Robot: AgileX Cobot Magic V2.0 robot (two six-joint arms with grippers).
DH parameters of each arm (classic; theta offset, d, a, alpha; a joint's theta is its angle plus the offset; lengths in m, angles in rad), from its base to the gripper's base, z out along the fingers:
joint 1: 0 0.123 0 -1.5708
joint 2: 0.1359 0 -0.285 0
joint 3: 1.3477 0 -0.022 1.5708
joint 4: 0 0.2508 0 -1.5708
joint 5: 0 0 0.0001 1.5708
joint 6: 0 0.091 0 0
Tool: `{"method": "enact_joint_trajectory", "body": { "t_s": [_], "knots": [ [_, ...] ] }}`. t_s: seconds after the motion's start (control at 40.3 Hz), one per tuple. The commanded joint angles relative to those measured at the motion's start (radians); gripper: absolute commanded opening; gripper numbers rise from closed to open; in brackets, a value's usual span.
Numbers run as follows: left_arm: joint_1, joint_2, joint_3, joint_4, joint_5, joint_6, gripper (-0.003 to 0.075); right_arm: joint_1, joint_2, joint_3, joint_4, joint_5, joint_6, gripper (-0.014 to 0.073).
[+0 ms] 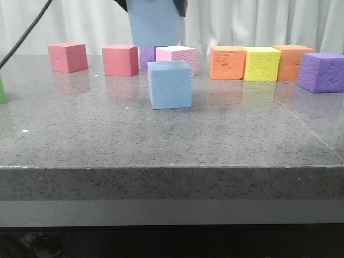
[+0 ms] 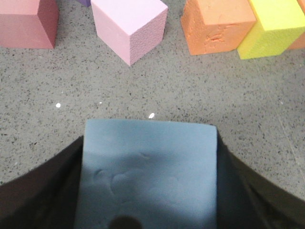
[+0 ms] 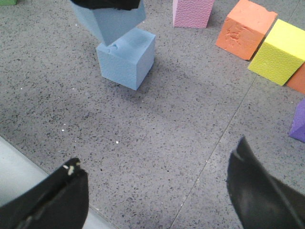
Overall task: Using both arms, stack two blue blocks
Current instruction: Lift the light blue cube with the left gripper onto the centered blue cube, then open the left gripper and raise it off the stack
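Observation:
One blue block [image 1: 170, 84] rests on the grey table [image 1: 107, 134], a little left of the middle. The second blue block [image 1: 154, 24] hangs in the air just above it and slightly to the left, with a gap between the two. My left gripper [image 1: 153, 6] is shut on that raised block, and its black fingers [image 2: 43, 191] press both sides of the cube [image 2: 148, 167]. In the right wrist view the resting block [image 3: 126, 57] sits under the tilted held block [image 3: 109, 21]. My right gripper [image 3: 157, 186] is open and holds nothing, high over bare table near the front edge.
A row of cubes lines the back: two red-pink [image 1: 67, 57] [image 1: 120, 59], a purple one [image 1: 146, 55], pale pink [image 1: 177, 54], orange [image 1: 227, 62], yellow [image 1: 262, 63], orange [image 1: 292, 62], purple [image 1: 321, 72]. A green cube [image 1: 2, 90] shows at the left edge.

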Motion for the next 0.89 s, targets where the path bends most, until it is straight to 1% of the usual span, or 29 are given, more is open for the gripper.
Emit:
{"method": "enact_joint_trajectory", "body": {
  "t_s": [0.0, 0.273, 0.497, 0.869],
  "knots": [
    [-0.024, -0.008, -0.072, 0.025, -0.011, -0.028, 0.0423, -0.005, -0.012, -0.025, 0.008, -0.061, -0.008, 0.0599],
    [-0.037, 0.095, -0.185, 0.056, 0.088, -0.061, 0.0428, -0.005, -0.012, -0.025, 0.008, -0.061, -0.008, 0.0599],
    [-0.038, 0.095, -0.189, 0.060, 0.085, -0.084, 0.0511, -0.005, -0.012, -0.025, 0.008, -0.061, -0.008, 0.0599],
    [-0.039, 0.093, -0.189, 0.127, 0.099, -0.173, 0.0511, -0.005, -0.012, -0.025, 0.008, -0.061, -0.008, 0.0599]
  ]
}}
